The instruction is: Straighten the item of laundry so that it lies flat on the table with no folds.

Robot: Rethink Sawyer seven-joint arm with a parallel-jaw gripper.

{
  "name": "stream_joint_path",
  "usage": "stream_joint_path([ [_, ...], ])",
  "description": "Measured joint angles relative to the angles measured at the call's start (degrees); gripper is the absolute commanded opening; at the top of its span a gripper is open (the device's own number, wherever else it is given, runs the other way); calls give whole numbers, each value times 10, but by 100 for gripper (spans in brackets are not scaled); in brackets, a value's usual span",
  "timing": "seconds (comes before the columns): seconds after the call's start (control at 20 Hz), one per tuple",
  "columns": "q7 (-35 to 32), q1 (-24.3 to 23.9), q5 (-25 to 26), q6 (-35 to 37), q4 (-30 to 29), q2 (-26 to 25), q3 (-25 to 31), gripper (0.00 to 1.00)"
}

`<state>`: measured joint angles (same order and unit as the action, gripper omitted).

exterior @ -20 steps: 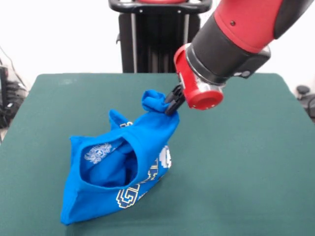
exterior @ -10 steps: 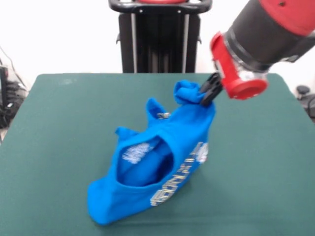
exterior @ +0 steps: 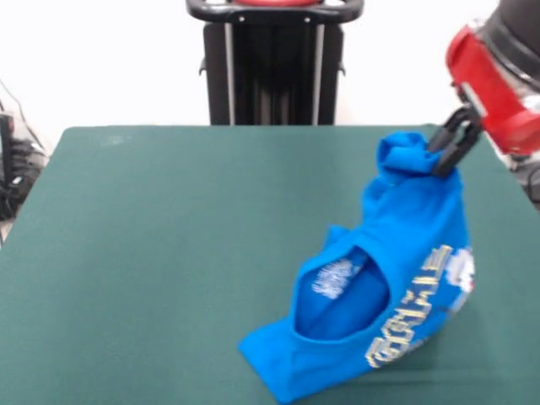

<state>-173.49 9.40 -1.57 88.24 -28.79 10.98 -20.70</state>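
The item of laundry point(exterior: 396, 270), a bright blue T-shirt with pale block lettering, hangs stretched from one bunched end at the upper right down to the table point(exterior: 152, 253), which is covered in dark green cloth. Its collar gapes open toward the camera, showing a label inside. The lower end rests on the cloth near the front edge. My gripper point(exterior: 447, 156) with black fingers is shut on the bunched fabric at the top, held above the table's right side under the red wrist.
A black stand point(exterior: 274, 59) rises behind the table's far edge. Cables and dark gear point(exterior: 13, 169) lie off the table's left side. The shirt sits close to the right and front edges of the table.
The gripper has carried the shirt's bunched end rightward and slightly up, dragging the whole garment from the table's left-centre across to its right side.
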Motion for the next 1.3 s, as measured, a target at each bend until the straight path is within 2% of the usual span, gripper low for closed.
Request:
stream_joint_path([
  [0.1,0,0,-3,9,36,-16,2,0],
  [0.4,0,0,-28,16,83,-49,4,0],
  [0.45,0,0,-47,16,100,-68,6,100],
  [0.9,0,0,-68,16,105,-94,6,100],
  [1.1,0,0,-68,16,86,-82,6,100],
  [1.3,0,-1,-68,14,44,-43,6,100],
])
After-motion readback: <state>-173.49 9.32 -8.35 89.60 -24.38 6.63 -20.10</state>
